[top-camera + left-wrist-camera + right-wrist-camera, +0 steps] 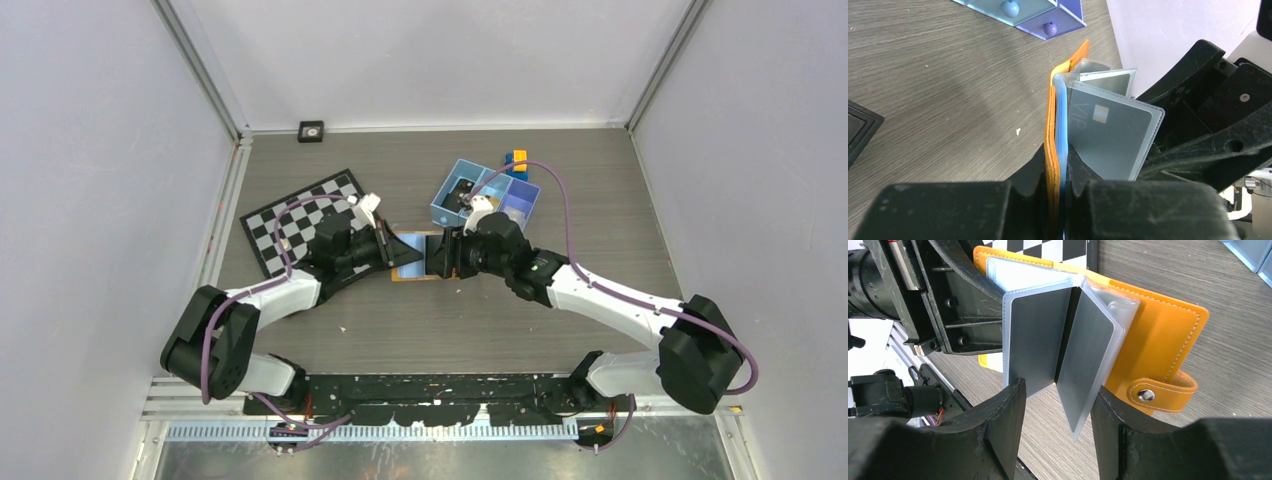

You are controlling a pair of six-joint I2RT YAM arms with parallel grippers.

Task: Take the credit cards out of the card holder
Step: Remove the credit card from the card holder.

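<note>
Overhead view: the orange card holder (412,257) is being held open above the middle of the desk (600,180), with a blue tray (485,195) at its 1 o'clock and a checkerboard mat (300,220) at its 10 o'clock. The left claw (1057,165) is pinching the holder's orange cover together with a blue inner leaf, holding the wallet up on edge. The right claw (1058,395) is standing spread, its two fingers straddling a pair of grey clear sleeves (1038,335) that are fanning out from the spine. One sleeve, as the left wrist camera shows, is carrying a card marked VIP (1113,135). It is hard to tell whether the right fingers are already touching the sleeves. The likely trouble from here: if the right claw closes on both sleeves at once, it may be gripping plastic rather than a card, so a pull would be dragging the whole holder out of the left claw's narrow hold or tearing at the spine. The smooth sleeve could also be slipping between the pads, leaving the card inside. The snap tab (1160,390) is hanging free at the holder's 4 o'clock and looks clear of the fingers. The left arm is reaching in from 7 o'clock, stretched; the right arm is reaching from 4 o'clock, its wrist levelled toward the left claw, so the two are meeting nearly nose to nose.
</note>
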